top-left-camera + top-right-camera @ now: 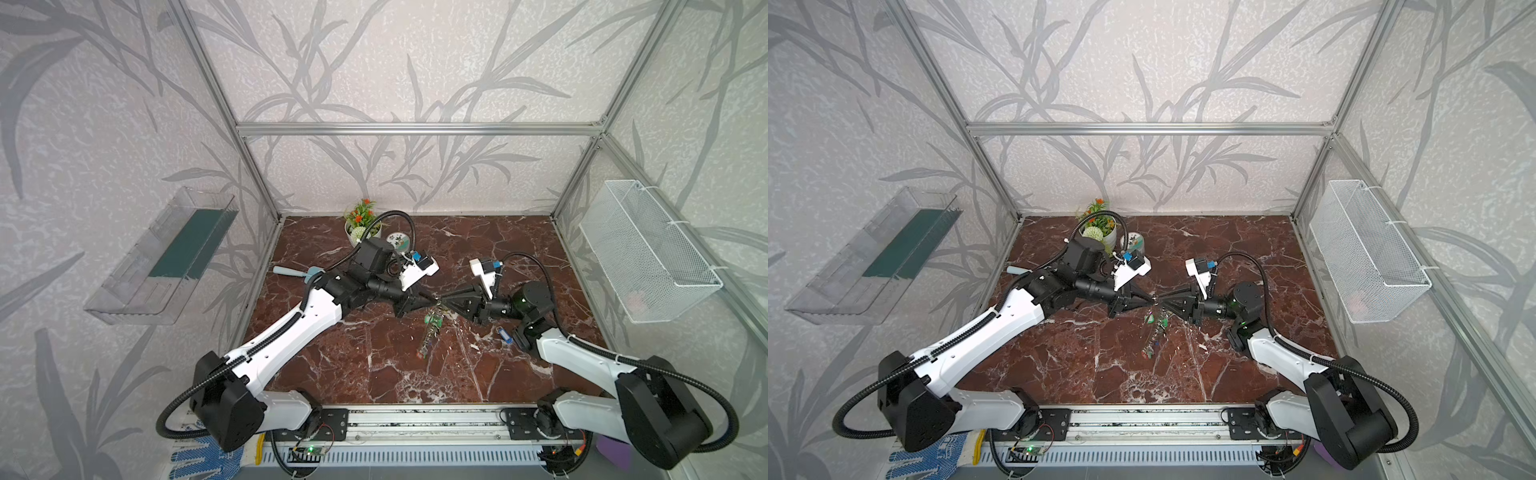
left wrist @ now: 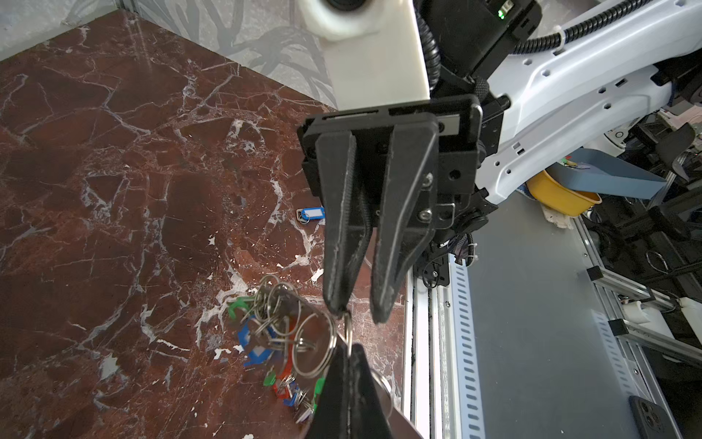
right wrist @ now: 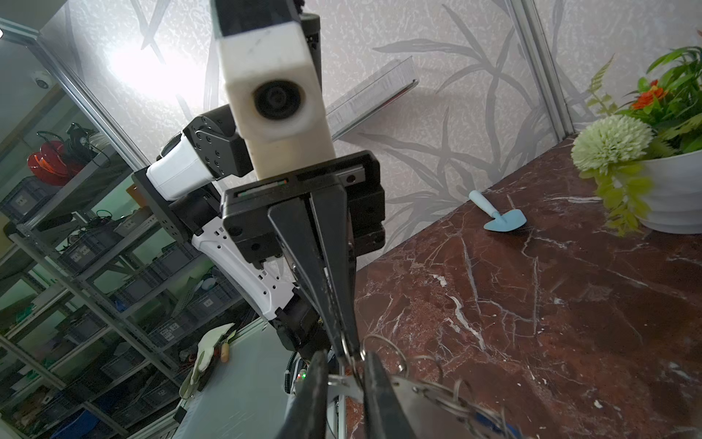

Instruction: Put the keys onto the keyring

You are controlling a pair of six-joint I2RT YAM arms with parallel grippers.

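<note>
In both top views my two grippers meet tip to tip above the table's middle. The left gripper (image 1: 433, 300) (image 2: 347, 347) is shut on a small ring at the edge of the keyring (image 2: 399, 423) (image 3: 425, 406), a grey metal plate. Several keys (image 2: 262, 342), blue, green and red, dangle from it in a tangle of split rings (image 1: 431, 330) (image 1: 1156, 332). The right gripper (image 1: 442, 301) (image 3: 345, 359) is open, its fingers straddling the plate's edge and that ring. One fingertip (image 2: 337, 306) touches the ring. A loose blue key (image 1: 504, 335) (image 2: 311, 214) lies on the table beside the right arm.
At the back left stand a potted plant (image 1: 359, 226) (image 3: 645, 152) and a small round tin (image 1: 397, 241). A light blue toy trowel (image 1: 295, 272) (image 3: 501, 218) lies by the left wall. A wire basket (image 1: 648, 253) hangs on the right wall, a clear tray (image 1: 162, 257) on the left.
</note>
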